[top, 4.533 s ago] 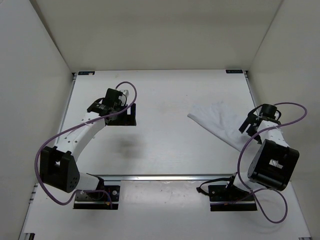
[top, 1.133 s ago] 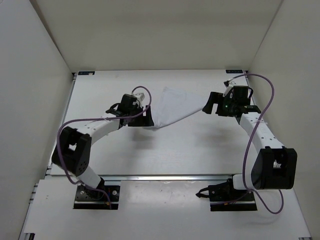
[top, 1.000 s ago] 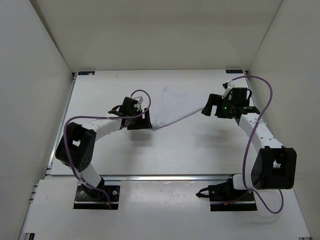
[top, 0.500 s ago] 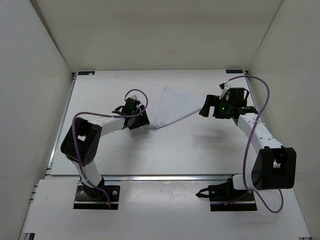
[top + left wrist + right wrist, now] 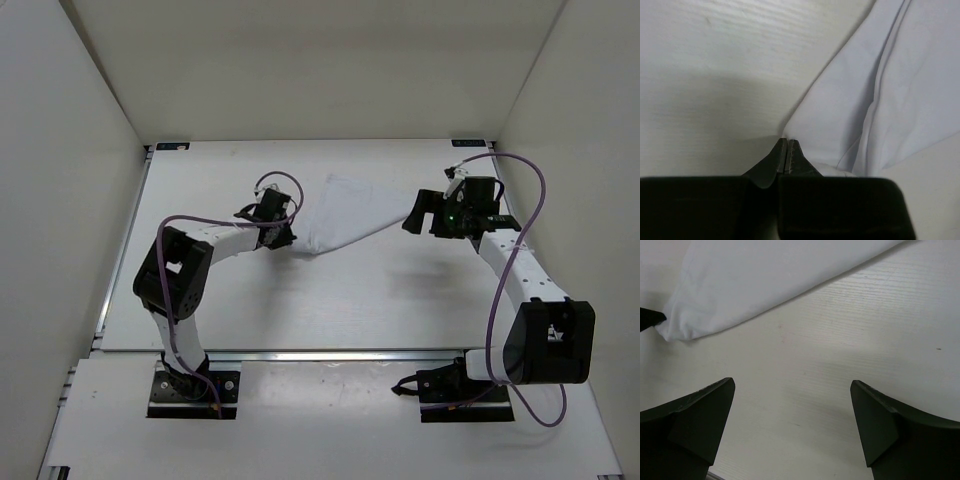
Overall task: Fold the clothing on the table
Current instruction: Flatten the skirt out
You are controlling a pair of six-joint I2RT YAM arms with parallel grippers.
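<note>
White, thin fabric, one piece: the clothing, flat on the table, drawn into a wedge with soft creases. Long axis: slantwise, from its near left corner to its narrow right tip, with a third corner on the far side. Left gripper: at the near left corner of the clothing, touching its edge. The arm is stretched low along the table, wrist pointing into the cloth. Its fingertips are pressed together, though I cannot tell whether any fabric is caught between them. Right gripper: just beside the right tip of the clothing, held above the table, jaws wide apart with nothing between them, forearm reaching in from the right. Nearer hand: the left. Judged step: taking the near left corner, probably to carry it across the clothing toward the far or right side.
</note>
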